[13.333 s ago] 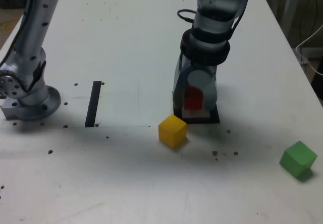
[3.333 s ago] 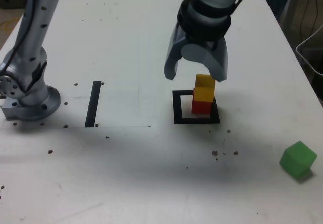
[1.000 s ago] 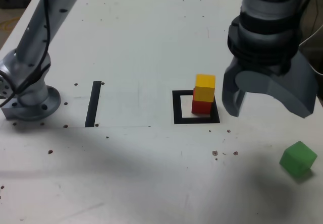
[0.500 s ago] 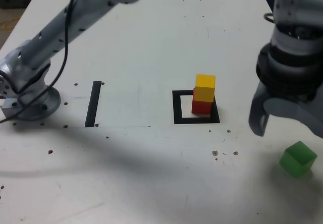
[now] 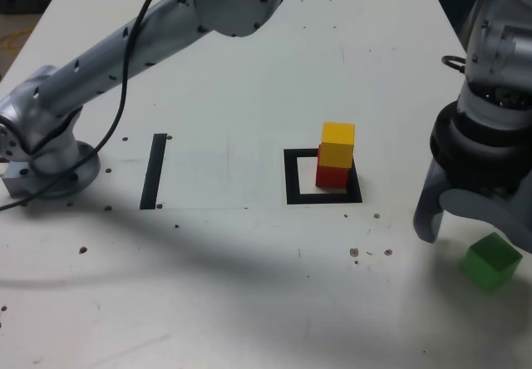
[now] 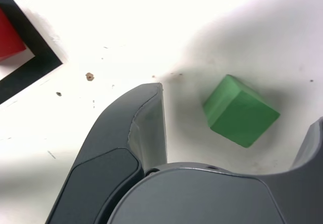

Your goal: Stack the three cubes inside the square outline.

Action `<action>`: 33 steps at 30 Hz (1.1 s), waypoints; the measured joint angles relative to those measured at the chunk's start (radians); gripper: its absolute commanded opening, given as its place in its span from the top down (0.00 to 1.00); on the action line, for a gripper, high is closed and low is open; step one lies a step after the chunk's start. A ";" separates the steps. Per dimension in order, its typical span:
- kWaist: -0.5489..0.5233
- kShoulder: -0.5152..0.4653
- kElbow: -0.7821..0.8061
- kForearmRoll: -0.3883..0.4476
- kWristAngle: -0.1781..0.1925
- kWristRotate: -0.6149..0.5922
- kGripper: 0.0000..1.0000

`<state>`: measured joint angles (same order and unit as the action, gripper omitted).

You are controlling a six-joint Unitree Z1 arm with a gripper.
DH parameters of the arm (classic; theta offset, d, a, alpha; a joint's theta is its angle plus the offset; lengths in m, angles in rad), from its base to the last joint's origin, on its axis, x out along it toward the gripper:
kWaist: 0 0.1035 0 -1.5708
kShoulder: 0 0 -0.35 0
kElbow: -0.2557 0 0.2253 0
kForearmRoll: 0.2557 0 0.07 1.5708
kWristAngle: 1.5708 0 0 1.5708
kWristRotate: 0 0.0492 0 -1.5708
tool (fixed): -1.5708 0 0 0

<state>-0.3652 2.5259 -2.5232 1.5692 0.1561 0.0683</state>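
In the exterior view the yellow cube [image 5: 337, 143] sits on the red cube [image 5: 332, 174] inside the square outline [image 5: 291, 178]. The green cube [image 5: 490, 261] lies alone on the table near the exterior view's right edge. My gripper [image 5: 477, 236] hangs open just above it, apart from it, with one finger [image 5: 427, 213] on the stack's side of the cube. The wrist view shows the green cube [image 6: 240, 112] lying turned between the two spread fingers [image 6: 147, 125], untouched. A corner of the red cube [image 6: 7, 38] and of the outline [image 6: 35, 60] also shows there.
A straight black strip [image 5: 153, 171] lies at the exterior view's left, beside the arm's base [image 5: 48, 168]. The arm's long link [image 5: 166, 36] crosses above the table's far part. Small dark specks [image 5: 370, 253] dot the surface. The table's right edge [image 5: 499, 111] runs close to the gripper.
The gripper has moved from the red cube toward the exterior view's right and lower, arriving over the green cube. It has opened. The yellow cube has moved from the table onto the red cube.
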 measured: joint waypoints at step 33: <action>-0.016 0.027 0.066 -0.123 -0.020 0.054 0.21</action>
<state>-0.3809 2.5526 -2.4576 1.4459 0.1364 0.1228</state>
